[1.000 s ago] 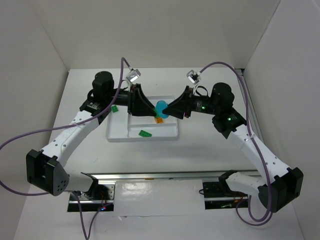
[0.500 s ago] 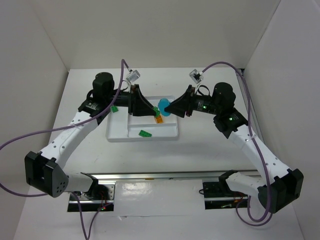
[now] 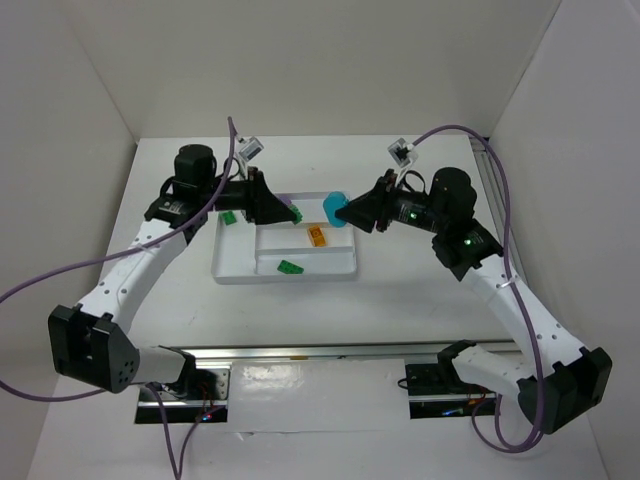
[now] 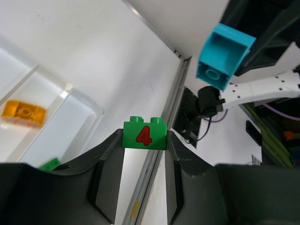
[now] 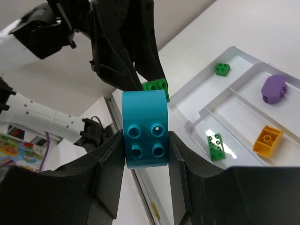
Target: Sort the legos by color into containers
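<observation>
This is a robot laboratory, a small test cell. A plain white desk (image 3: 400, 295) is closed on three sides by bare white wall panels (image 3: 380, 70). A white-and-black left robot arm (image 3: 140, 268) and a similar right robot arm (image 3: 520, 310) stand on a silver metal rail (image 3: 320, 352), with loose purple cables (image 3: 455, 128) and uncovered electronics boards (image 3: 440, 382).

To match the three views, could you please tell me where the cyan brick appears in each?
Top external: cyan brick at centre, over the tray, far right corner.
Left wrist: cyan brick upper right.
Right wrist: cyan brick centre, in the right gripper.
Shared landmark: orange brick in the tray.
</observation>
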Robot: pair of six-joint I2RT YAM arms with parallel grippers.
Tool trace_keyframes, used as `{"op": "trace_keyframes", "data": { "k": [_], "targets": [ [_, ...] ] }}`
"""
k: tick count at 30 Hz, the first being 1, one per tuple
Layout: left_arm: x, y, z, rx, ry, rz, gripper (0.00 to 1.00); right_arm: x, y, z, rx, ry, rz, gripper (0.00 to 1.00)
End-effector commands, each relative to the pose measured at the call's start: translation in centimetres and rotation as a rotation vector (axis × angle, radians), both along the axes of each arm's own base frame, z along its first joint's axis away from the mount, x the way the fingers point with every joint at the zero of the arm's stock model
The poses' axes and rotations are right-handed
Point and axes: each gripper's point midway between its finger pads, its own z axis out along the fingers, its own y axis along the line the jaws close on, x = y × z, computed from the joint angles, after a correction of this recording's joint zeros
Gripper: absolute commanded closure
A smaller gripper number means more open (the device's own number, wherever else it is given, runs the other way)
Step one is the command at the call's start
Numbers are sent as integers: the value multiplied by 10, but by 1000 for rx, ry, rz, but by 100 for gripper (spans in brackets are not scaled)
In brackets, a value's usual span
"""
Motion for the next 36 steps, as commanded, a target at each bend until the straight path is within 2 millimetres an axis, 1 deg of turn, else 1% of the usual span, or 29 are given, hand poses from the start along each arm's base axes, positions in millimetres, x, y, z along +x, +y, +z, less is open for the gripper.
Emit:
{"op": "trace_keyframes", "data": {
  "k": [1, 2, 3, 4, 5, 6, 7, 8, 9, 10, 11, 12, 13, 14, 15, 16, 17, 19, 21, 23, 24, 25, 26, 27, 29, 30, 32, 33, 36],
  "targets": [
    [16, 16, -8, 65, 22, 96, 100, 9, -8, -3, -55, -4, -63, 75],
    [23, 22, -6, 71, 12, 130, 100, 15, -9, -6, -77, -8, -79, 75],
    [22, 23, -6, 77, 15, 140, 100, 14, -6, -12, -101, -3, -95, 75],
    [23, 28, -7, 92, 21, 156, 100, 18, -5, -13, -114, -4, -109, 75],
    [28, 32, -10, 120, 25, 195, 100, 18, -5, -17, -128, 12, -124, 75],
    [30, 35, -13, 141, 40, 225, 100, 24, -8, -13, -128, 2, -161, 75],
    [34, 39, -20, 174, 57, 246, 100, 27, -9, -19, -144, 9, -175, 75],
    [37, 43, -28, 206, 77, 270, 100, 30, -11, -19, -147, 9, -191, 75],
    [43, 50, -48, 262, 134, 319, 100, 33, -13, -19, -151, 8, -215, 75],
    [46, 53, -63, 297, 176, 341, 100, 35, -14, -20, -152, 8, -226, 75],
    [42, 50, -81, 332, 223, 342, 100, 35, -14, -15, -147, 0, -227, 75],
    [46, 56, -100, 400, 254, 390, 100, 38, -13, -19, -154, 10, -226, 75],
    [46, 56, -126, 462, 316, 411, 100, 39, -14, -20, -156, 10, -237, 75],
    [44, 48, -136, 509, 319, 417, 100, 41, -13, -23, -161, 18, -236, 75],
    [44, 53, -153, 574, 341, 463, 100, 41, -13, -19, -156, 10, -237, 75],
    [44, 50, -162, 599, 351, 474, 100, 42, -14, -19, -157, 10, -246, 75],
    [37, 45, -173, 628, 369, 463, 100, 42, -14, -19, -157, 10, -246, 75],
    [39, 41, -187, 646, 383, 490, 100, 42, -14, -21, -167, 10, -244, 75],
    [40, 34, -193, 636, 390, 502, 100, 41, -15, -23, -173, 19, -243, 75],
    [35, 29, -206, 664, 404, 493, 100, 42, -16, -25, -180, 26, -252, 75],
    [38, 29, -209, 667, 409, 507, 100, 42, -16, -30, -185, 34, -251, 75],
    [38, 29, -217, 701, 406, 517, 100, 42, -16, -30, -185, 34, -251, 75],
    [38, 28, -218, 708, 403, 528, 100, 40, -17, -26, -180, 26, -252, 75],
    [40, 29, -220, 714, 400, 537, 100, 40, -17, -31, -185, 34, -251, 75],
    [42, 26, -219, 710, 383, 538, 100, 40, -17, -31, -185, 34, -251, 75],
    [46, 20, -214, 693, 362, 535, 100, 40, -17, -31, -185, 34, -251, 75],
    [48, 14, -215, 695, 359, 526, 100, 38, -16, -31, -184, 34, -242, 75],
    [47, 9, -217, 708, 365, 511, 100, 38, -16, -31, -184, 34, -242, 75],
    [44, 6, -221, 718, 369, 499, 100, 38, -16, -31, -184, 34, -242, 75]
  ]
}}
